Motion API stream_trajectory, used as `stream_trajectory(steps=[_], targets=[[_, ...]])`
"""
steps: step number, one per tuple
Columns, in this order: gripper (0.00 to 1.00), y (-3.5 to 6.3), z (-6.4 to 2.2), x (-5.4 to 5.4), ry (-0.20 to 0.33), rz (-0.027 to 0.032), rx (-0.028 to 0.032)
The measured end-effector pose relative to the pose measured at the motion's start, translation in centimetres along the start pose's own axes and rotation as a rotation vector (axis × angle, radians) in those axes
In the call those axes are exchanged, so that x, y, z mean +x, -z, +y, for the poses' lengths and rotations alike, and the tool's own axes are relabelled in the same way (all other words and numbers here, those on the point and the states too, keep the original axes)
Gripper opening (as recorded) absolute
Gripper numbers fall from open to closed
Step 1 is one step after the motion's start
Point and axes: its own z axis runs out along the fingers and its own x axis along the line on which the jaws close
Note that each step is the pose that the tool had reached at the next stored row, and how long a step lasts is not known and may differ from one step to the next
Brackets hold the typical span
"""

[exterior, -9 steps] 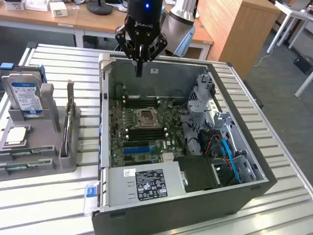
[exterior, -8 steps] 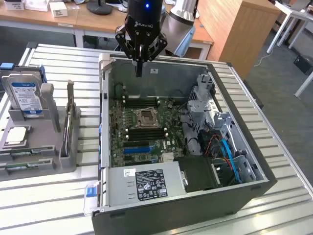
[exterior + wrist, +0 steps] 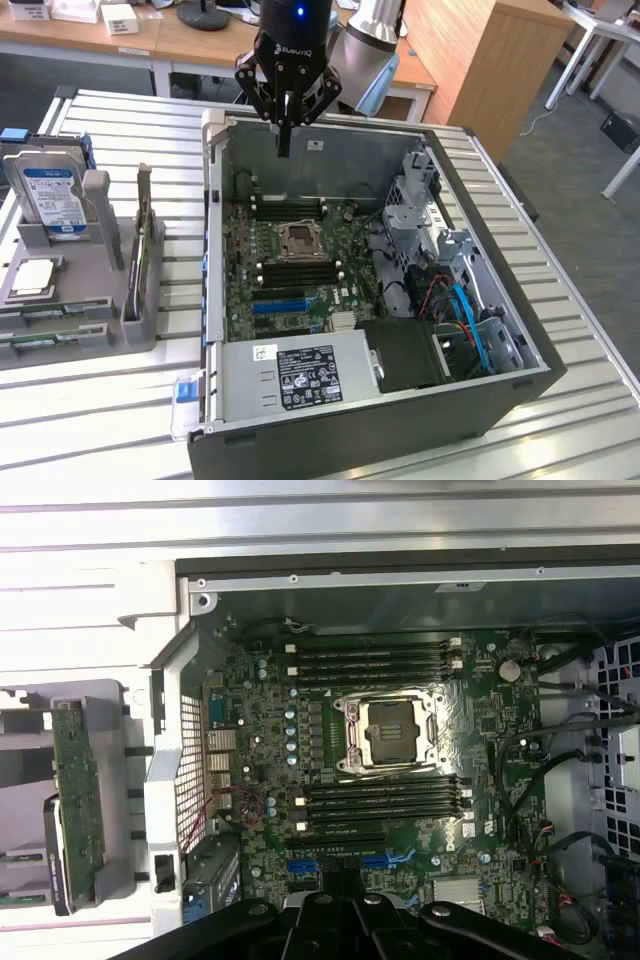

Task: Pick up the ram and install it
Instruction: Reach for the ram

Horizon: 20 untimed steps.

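Claw (image 3: 285,148): clenched, fingertips pressed together, hanging above the 12 o'clock wall of the case (image 3: 350,150).
Ram (image 3: 45,313): green stick standing on edge in the grey tray (image 3: 140,325), at 9 o'clock from the case, well apart from the claw.
Case: open, on the slatted surface (image 3: 100,400).

The gripper (image 3: 350,910), its dark fingers drawn together, is hovering over the open computer case (image 3: 400,580). The green motherboard (image 3: 270,770) is lying flat inside, with the processor socket (image 3: 386,730) sitting between two banks of dark memory slots (image 3: 375,658). Black cables (image 3: 560,740) are trailing across the board's far side. Outside the case wall, a long green circuit board (image 3: 78,790) is standing in a pale grey holder (image 3: 110,710).
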Motion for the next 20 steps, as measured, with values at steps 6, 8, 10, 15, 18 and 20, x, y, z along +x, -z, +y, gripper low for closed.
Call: stream_trajectory(steps=[6, 8, 10, 15, 18, 20], targets=[[0.11, 0.00, 0.00, 0.0, 0.000, 0.0000, 0.0001], [0.11, 0.01, 0.00, 0.0, 0.000, 0.0000, 0.0001], [0.11, 0.01, 0.00, 0.0, 0.000, 0.0001, 0.0001], [0.11, 0.02, -0.05, 0.7, 0.000, 0.0000, 0.0002], [0.11, 0.03, -0.11, 1.5, 0.000, 0.0002, 0.0001], [0.11, 0.04, -0.15, 2.0, 0.000, 0.0002, 0.0001]])
